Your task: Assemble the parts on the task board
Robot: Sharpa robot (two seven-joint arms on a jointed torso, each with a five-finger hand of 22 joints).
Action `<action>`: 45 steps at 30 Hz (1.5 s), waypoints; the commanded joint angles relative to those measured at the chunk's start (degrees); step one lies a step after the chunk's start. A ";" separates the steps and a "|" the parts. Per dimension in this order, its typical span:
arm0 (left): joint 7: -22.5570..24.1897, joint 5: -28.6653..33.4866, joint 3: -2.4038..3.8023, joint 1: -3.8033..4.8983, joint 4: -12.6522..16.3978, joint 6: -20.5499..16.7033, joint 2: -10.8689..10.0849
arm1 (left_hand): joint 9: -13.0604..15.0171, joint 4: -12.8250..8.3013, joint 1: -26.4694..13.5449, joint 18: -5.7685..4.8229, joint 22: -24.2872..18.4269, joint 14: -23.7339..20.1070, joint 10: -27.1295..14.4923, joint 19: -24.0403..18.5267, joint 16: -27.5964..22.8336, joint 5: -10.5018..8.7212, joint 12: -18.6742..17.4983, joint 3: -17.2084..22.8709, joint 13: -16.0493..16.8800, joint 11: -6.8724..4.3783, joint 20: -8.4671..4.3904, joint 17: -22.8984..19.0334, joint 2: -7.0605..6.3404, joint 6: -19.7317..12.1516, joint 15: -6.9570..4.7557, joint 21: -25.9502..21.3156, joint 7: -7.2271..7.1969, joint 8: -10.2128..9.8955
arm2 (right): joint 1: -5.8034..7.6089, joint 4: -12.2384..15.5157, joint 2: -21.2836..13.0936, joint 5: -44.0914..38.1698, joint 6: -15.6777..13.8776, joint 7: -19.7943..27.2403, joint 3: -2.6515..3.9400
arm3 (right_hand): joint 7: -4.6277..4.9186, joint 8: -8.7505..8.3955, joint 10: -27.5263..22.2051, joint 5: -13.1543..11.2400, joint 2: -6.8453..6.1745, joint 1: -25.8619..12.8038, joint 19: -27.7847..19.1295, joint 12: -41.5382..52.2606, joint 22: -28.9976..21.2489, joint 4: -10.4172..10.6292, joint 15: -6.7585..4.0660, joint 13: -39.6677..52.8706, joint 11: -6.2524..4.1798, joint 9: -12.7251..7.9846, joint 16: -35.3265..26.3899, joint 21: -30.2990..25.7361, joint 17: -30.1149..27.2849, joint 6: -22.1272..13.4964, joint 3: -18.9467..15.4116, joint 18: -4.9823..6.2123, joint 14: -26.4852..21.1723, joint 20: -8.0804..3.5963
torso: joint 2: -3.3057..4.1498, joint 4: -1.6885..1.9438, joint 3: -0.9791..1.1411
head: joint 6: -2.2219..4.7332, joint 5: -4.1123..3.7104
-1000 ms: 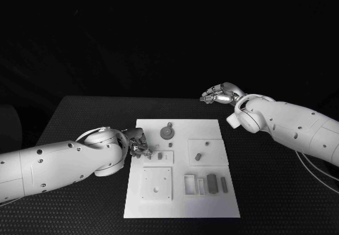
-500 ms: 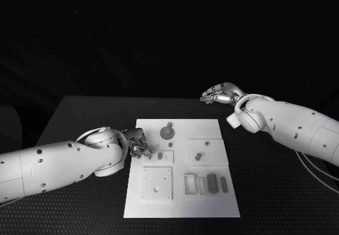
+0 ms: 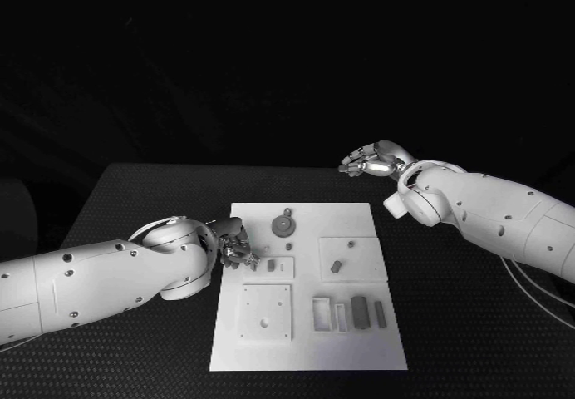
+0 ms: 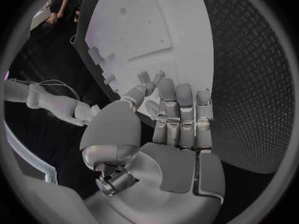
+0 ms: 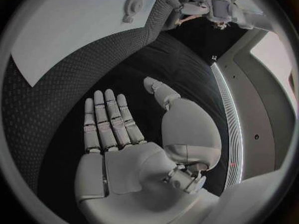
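The white task board lies in the middle of the table. On it are a round grey disc, a small grey part standing in a little square block, and several grey bars near the front. My left hand hovers at the board's left edge, just beside that small part. In the left wrist view its fingers are curled with the thumb bent toward them and nothing between. My right hand is beyond the board's far right corner, its fingers spread and its palm empty.
A raised square plate sits at the board's front left and another at mid right with two small parts on it. Black textured table surrounds the board on all sides.
My left hand has stayed beside the small part at the board's left edge. The right hand has stayed where it was.
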 commanded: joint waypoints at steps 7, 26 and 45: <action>1.49 -0.11 -0.05 -0.37 0.14 -2.36 0.01 | -0.03 -7.90 0.66 0.03 0.85 0.48 0.71 0.53 -0.25 0.16 -0.36 8.12 -0.07 -0.98 -5.46 -0.06 -0.16 0.45 -0.16 0.11 -0.16 -0.34 | -0.01 0.06 0.01 -0.04 0.63 0.58 0.01 | 0.99 0.30 0.38 0.21 0.47 -0.20 -0.19 -0.37 0.11 0.08 0.31 0.06 -0.03 -0.11 -0.36 -0.27 -0.08 -0.52 -0.17 -0.94 -0.06 -0.19 | -0.01 0.03 -0.08 | -0.01 -0.07; 2.01 0.39 -0.05 -0.61 0.32 -1.55 0.07 | 0.01 -7.89 0.71 0.02 0.85 0.53 0.74 0.59 -0.28 0.15 -0.40 8.14 -0.09 -0.98 -5.48 -0.08 -0.19 0.48 -0.17 0.10 -0.16 -0.39 | -0.02 0.01 0.02 -0.04 0.69 0.56 0.01 | 0.98 0.32 0.39 0.22 0.47 -0.21 -0.20 -0.40 0.12 0.08 0.32 0.06 -0.02 -0.13 -0.37 -0.28 -0.08 -0.53 -0.17 -0.95 -0.06 -0.19 | 0.00 0.06 -0.06 | -0.09 -0.15; 1.31 0.25 -0.05 -0.65 0.24 1.06 -0.06 | 0.04 -7.87 0.74 0.02 0.85 0.53 0.74 0.61 -0.34 0.13 -0.47 8.17 -0.12 -0.97 -5.48 -0.12 -0.16 0.46 -0.16 0.06 -0.15 -0.48 | -0.02 0.01 -0.08 -0.04 0.71 0.59 0.01 | 0.98 0.35 0.40 0.22 0.48 -0.23 -0.21 -0.44 0.13 0.09 0.32 0.06 -0.02 -0.16 -0.37 -0.28 -0.08 -0.54 -0.18 -0.96 -0.07 -0.20 | 0.02 0.04 -0.08 | -0.27 -0.17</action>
